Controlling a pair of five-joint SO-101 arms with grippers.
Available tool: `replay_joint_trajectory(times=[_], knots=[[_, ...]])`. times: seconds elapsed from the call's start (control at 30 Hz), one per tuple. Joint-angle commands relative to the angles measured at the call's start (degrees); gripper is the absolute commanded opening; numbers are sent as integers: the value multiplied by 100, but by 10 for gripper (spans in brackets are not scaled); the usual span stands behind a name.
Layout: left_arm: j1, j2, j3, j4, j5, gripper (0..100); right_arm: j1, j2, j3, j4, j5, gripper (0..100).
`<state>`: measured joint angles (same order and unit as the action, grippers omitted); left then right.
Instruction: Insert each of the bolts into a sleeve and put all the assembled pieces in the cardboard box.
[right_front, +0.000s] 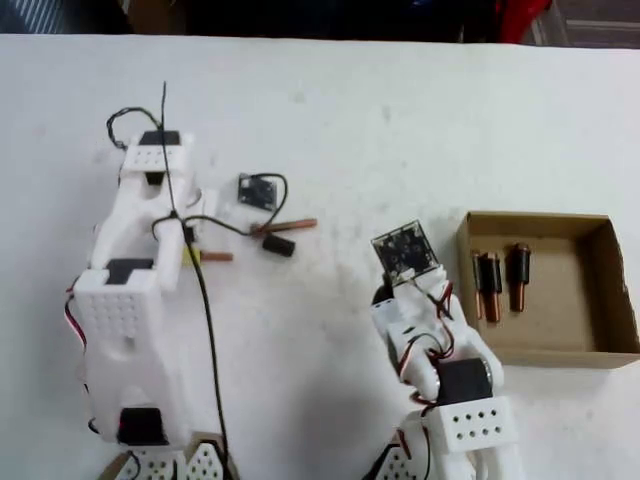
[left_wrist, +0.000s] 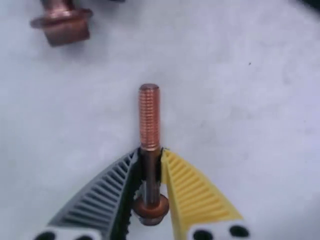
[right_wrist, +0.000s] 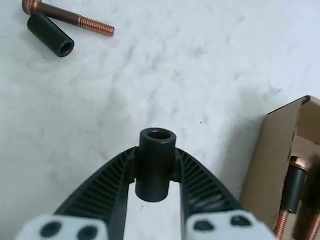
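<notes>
My left gripper (left_wrist: 150, 153) is shut on a copper bolt (left_wrist: 149, 117), whose threaded end sticks out past the fingertips, low over the table. In the high view that bolt (right_front: 216, 257) pokes out from the left arm. My right gripper (right_wrist: 156, 155) is shut on a black sleeve (right_wrist: 156, 162), held with its bore facing outward. A loose bolt (right_wrist: 70, 19) and a loose black sleeve (right_wrist: 50, 35) lie side by side on the table (right_front: 330, 120) between the arms. The cardboard box (right_front: 540, 350) at the right holds bolts fitted in sleeves (right_front: 488, 285).
A small circuit board (right_front: 258, 190) with a black cable is mounted on the left arm as its wrist camera. The right arm (right_front: 440, 370) stands just left of the box. The box's near wall (right_wrist: 272, 150) is close beside the right gripper.
</notes>
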<state>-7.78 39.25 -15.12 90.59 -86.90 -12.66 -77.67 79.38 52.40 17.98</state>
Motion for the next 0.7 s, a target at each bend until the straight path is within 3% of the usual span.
replay_joint_trajectory(times=[0.0,0.17,0.67], knots=[[215,84,-598,607,-70,86,48,-31,70,-400,26,20],[426,189,-835,941,-53,87,48,-31,185,-585,26,20],[453,207,-809,932,-44,117,48,-31,185,-567,167,20]])
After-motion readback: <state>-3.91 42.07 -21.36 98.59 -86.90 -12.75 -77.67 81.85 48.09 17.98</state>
